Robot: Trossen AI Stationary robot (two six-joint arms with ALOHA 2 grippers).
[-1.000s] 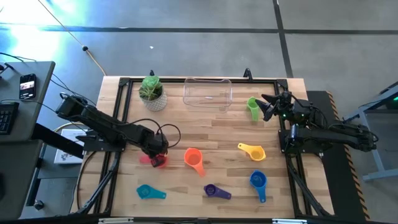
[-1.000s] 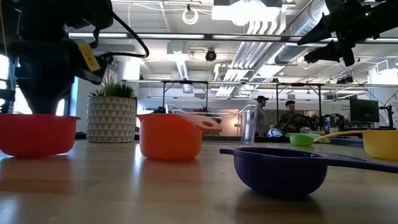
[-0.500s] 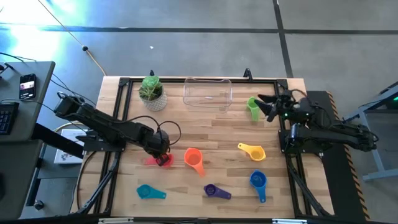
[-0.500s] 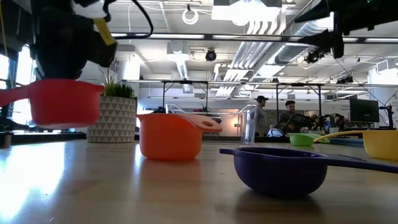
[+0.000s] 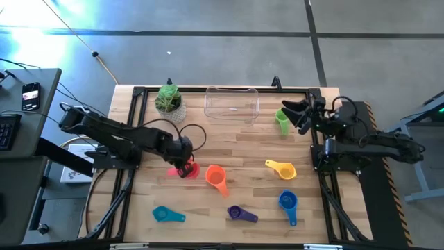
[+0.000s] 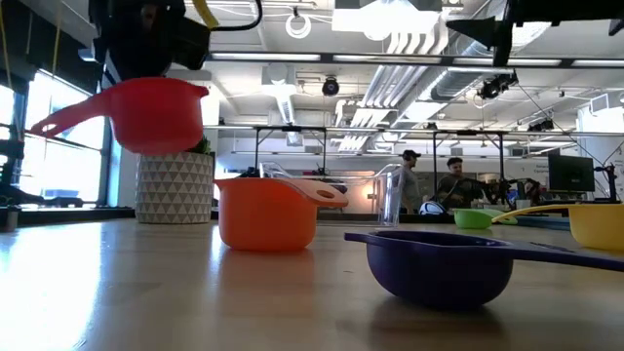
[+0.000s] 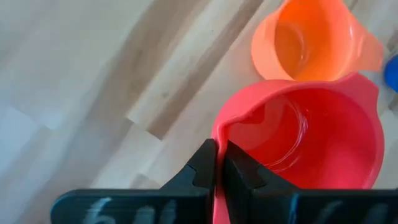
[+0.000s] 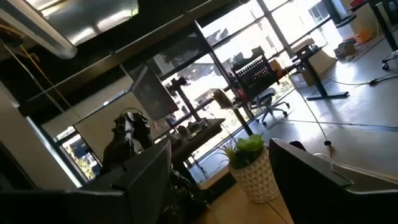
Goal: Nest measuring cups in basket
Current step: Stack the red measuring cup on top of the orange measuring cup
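My left gripper [image 5: 184, 162] is shut on the red measuring cup [image 6: 156, 115], which hangs above the table just left of the orange cup [image 5: 216, 176]. The red cup's handle [image 6: 58, 119] points toward the table's left. My right gripper [image 5: 286, 111] stands open and raised by the far right, beside the green cup [image 5: 282, 119], touching nothing. The clear basket [image 5: 232, 103] rests on the table at the far middle. Yellow [image 5: 281, 169], blue [image 5: 288, 203], purple [image 5: 241, 214] and teal [image 5: 166, 214] cups sit on the table. My left gripper pinches the red cup's rim and side wall [image 7: 219, 129] between its two fingers, one finger [image 7: 241, 174] inside the bowl and the other outside. The fingers come from above, slanting down. The cup is lifted clear of the table, mouth up and nearly level.
A potted plant [image 5: 168, 103] in a white patterned pot stands at the far left, next to the basket. The wood between the cups and the basket is bare. People sit in the room beyond the table [image 6: 429, 180].
My left gripper has risen with the red cup and drifted toward the orange cup; the cup has gone from resting on the table to hanging clear above it. My right gripper has risen and tipped its fingers upward, still open.
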